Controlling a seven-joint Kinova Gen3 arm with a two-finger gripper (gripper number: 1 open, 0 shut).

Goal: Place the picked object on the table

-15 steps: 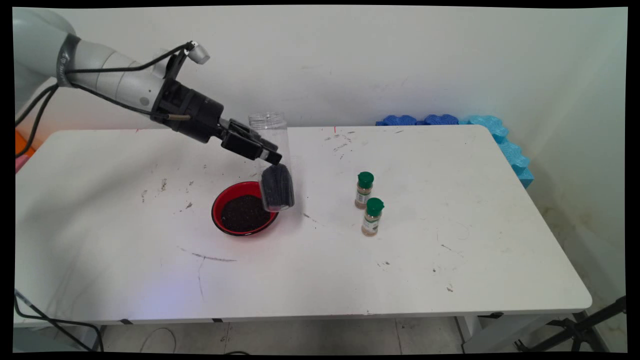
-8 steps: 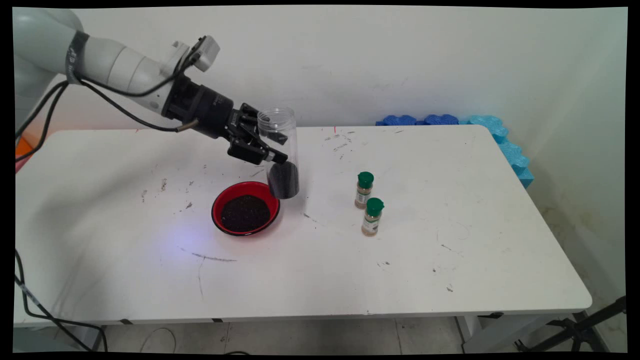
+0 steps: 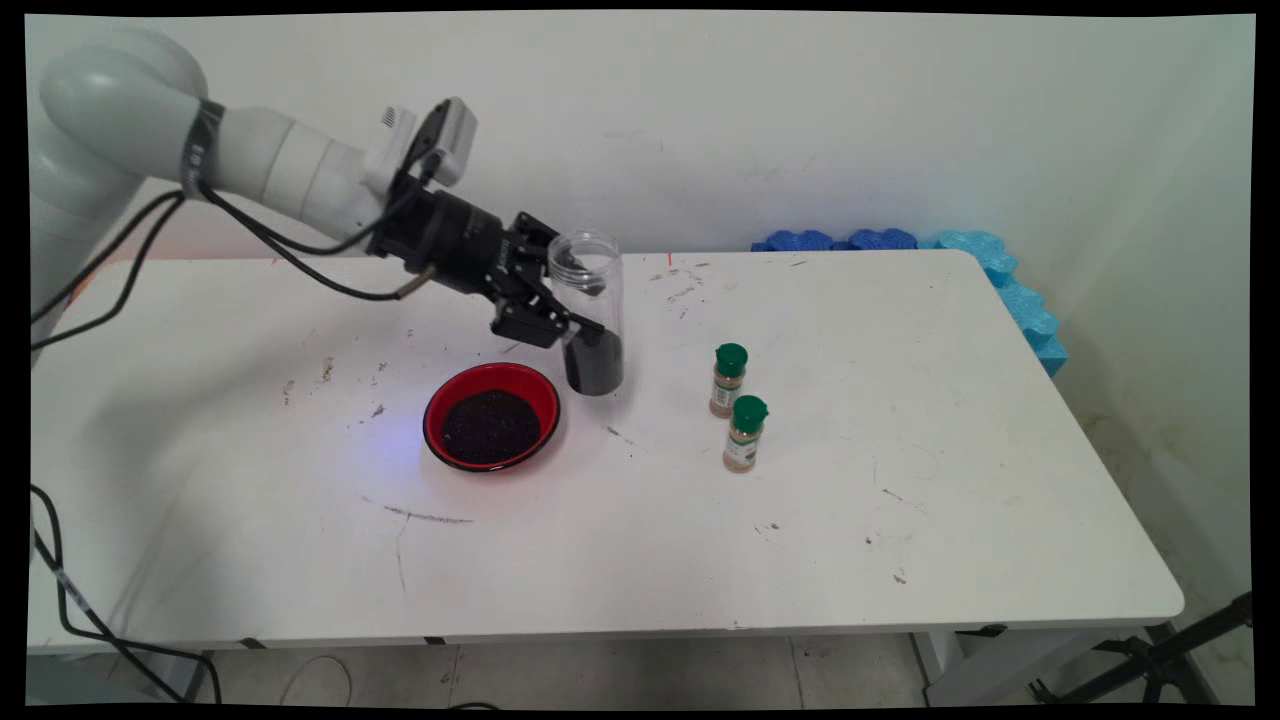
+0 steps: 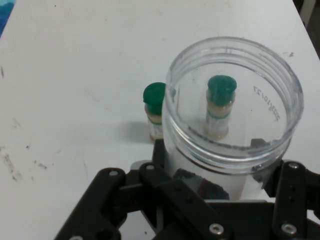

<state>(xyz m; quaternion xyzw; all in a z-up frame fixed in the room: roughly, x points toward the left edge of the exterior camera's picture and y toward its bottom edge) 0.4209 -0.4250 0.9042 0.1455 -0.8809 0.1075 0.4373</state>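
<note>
My gripper (image 3: 575, 318) is shut on a clear plastic jar (image 3: 590, 310), held upright with its open mouth up and a dark granular fill in its lower third. The jar's base hangs well above the table, right of a red bowl (image 3: 491, 415) that holds the same dark grains. In the hand view the jar (image 4: 232, 115) fills the middle between my gripper (image 4: 220, 187) fingers. Two spice bottles with green caps stand beyond it, one (image 4: 154, 111) beside the jar, the other (image 4: 220, 106) seen through its wall.
The two green-capped spice bottles (image 3: 728, 379) (image 3: 745, 432) stand right of centre on the white table (image 3: 900, 480). Blue foam pieces (image 3: 905, 241) lie along the wall at the table's back right corner. Black cables hang from the arm at left.
The jar has been carried right, off the red bowl, and turned from a slight tilt to upright. The arm has swung right and the jar is still well above the table.
</note>
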